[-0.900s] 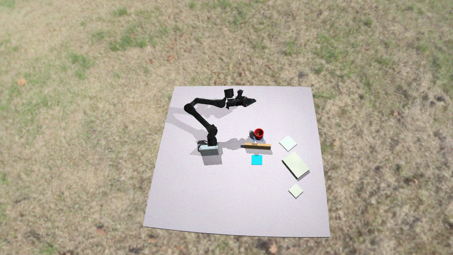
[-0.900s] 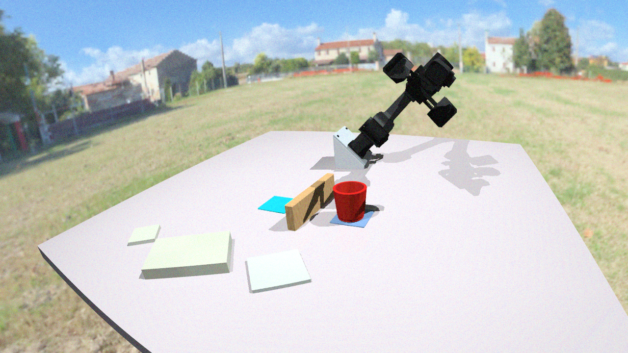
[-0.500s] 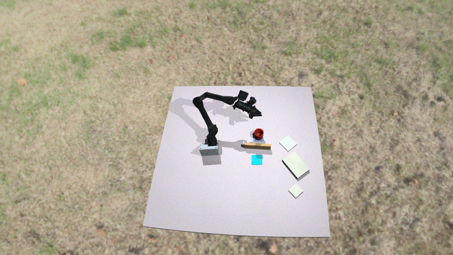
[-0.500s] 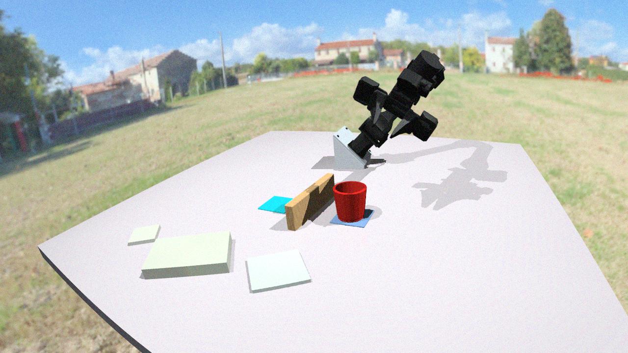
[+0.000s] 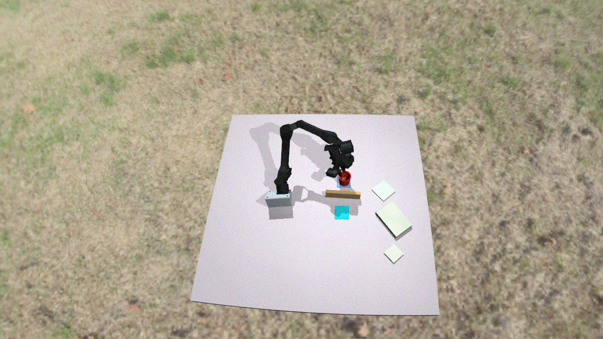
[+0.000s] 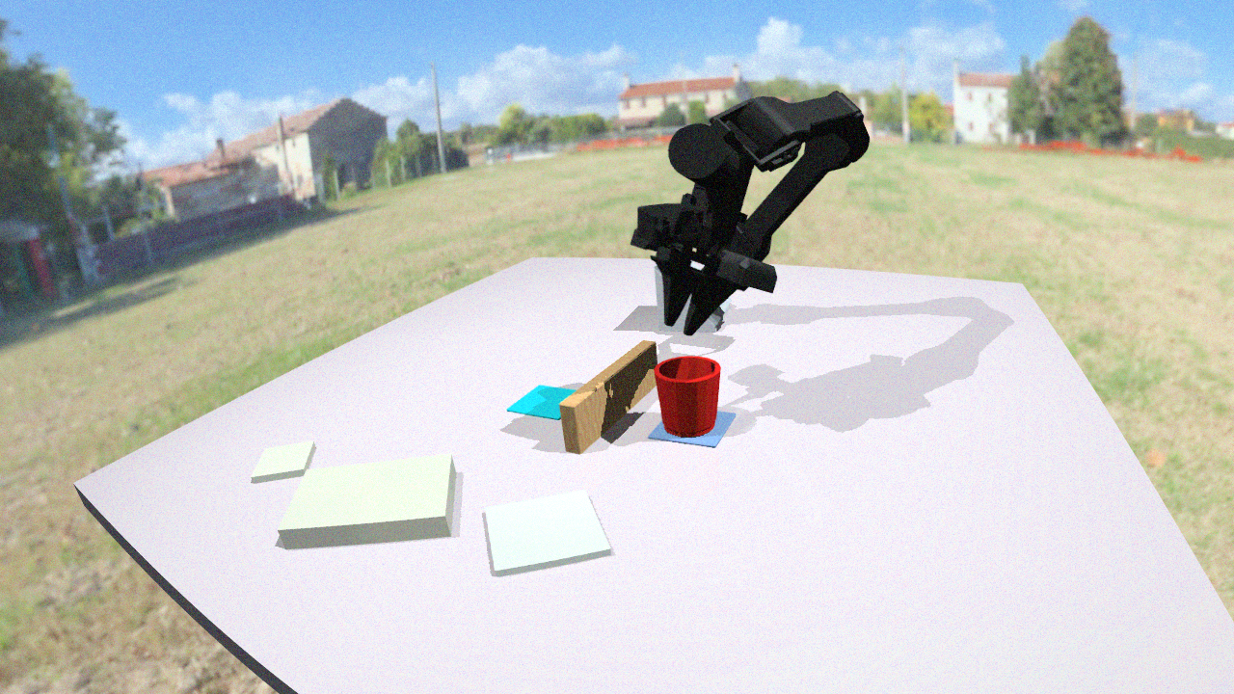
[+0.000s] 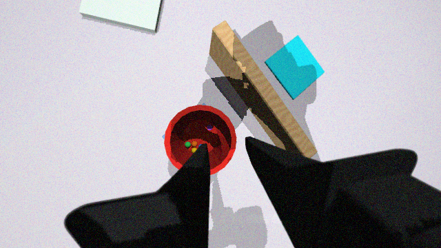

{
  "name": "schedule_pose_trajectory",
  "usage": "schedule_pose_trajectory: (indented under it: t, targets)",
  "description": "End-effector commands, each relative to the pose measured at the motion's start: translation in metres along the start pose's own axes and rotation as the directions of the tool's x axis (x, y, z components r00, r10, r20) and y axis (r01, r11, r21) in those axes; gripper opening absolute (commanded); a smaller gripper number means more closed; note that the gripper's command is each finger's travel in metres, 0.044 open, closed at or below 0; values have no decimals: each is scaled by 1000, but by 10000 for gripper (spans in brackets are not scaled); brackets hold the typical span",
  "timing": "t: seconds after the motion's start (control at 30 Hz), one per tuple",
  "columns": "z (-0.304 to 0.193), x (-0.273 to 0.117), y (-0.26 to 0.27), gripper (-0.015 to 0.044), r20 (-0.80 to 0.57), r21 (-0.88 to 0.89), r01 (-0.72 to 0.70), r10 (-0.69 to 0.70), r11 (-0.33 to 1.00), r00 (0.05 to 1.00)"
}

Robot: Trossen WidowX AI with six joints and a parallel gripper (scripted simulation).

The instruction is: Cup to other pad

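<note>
Cup (image 6: 687,395) stands on the blue pad (image 6: 715,429) beside the plank (image 6: 608,396). Gripper (image 6: 691,323), part-open and empty, hangs above it. Only the wrist view shows the marbles (image 7: 191,146) inside.

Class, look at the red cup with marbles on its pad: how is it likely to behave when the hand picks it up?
The red cup looks rigid, so it should probably hold its shape. It narrows toward the base, so it may tip if nudged sideways. The marbles lie loose at the bottom and would likely roll if it tilts. The hand hangs above it, holding nothing.
</note>
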State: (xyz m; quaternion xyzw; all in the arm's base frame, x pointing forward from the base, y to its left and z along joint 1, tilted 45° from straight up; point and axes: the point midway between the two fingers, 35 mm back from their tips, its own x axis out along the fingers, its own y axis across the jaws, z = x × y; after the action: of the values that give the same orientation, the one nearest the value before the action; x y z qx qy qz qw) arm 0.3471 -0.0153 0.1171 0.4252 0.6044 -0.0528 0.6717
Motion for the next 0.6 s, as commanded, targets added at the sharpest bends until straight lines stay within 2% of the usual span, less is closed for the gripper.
schedule_pose_trajectory:
  t: [0.0, 0.57]
  targets:
    - [-6, 10, -12, 148, -376, 475, 115, 83, 872, 923]
    - [-5, 16, -11, 148, -375, 475, 115, 83, 872, 923]
